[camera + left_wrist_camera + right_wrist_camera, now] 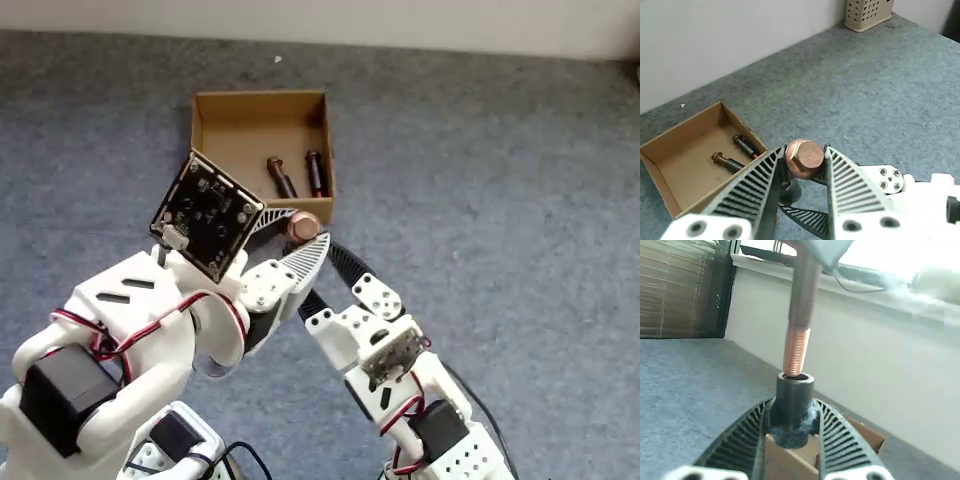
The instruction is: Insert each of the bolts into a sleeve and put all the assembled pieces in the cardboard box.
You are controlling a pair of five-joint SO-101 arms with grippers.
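L end effector [802,152] clamped on copper bolt [804,159] at head; R end effector [792,408] closed round dark sleeve [795,390], held upright. Bolt long axis vertical, threaded tip down in sleeve mouth. Just beside: cardboard box [215,130] w/ two assembled pieces [281,177] lying inside.

Cardboard box [327,140] wall beside left gripper [298,229]

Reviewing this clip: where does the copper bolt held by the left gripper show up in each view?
High view: copper bolt, head up, by the cardboard box's near right corner.
Left wrist view: its head clamped in the left gripper.
Right wrist view: threaded end entering the sleeve.
Shared landmark: the cardboard box, in all three.
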